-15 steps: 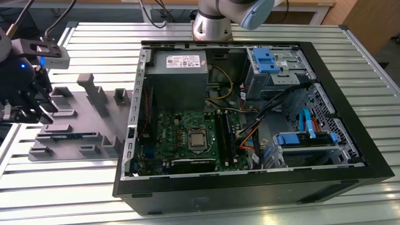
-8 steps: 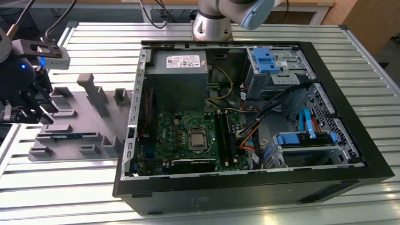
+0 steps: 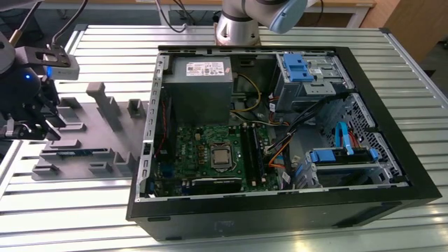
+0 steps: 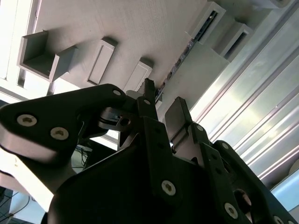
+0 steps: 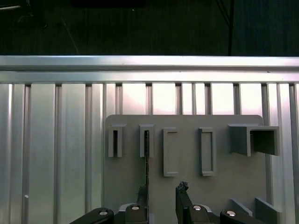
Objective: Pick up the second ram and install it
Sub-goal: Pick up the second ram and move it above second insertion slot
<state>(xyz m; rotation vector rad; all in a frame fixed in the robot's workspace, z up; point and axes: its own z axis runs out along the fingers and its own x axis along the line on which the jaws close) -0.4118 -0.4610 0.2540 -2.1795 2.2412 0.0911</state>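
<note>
One slatted table (image 5: pixel 56 140) (tool (image 5: pixel 162 189) over tray (image 5: pixel 219 186))

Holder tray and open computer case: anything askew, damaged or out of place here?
Nothing stands out. The second ram sits on edge in its slot of the grey holder tray, the open gripper close by it; the computer case looks undamaged.

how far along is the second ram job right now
Early: only the approach looks done. The second ram sits edge-up in the grey holder tray, not lifted. The tool hangs open close above it, gripping nothing. Not yet done: grasping it, carrying it over and seating it in the motherboard's black slots.
</note>
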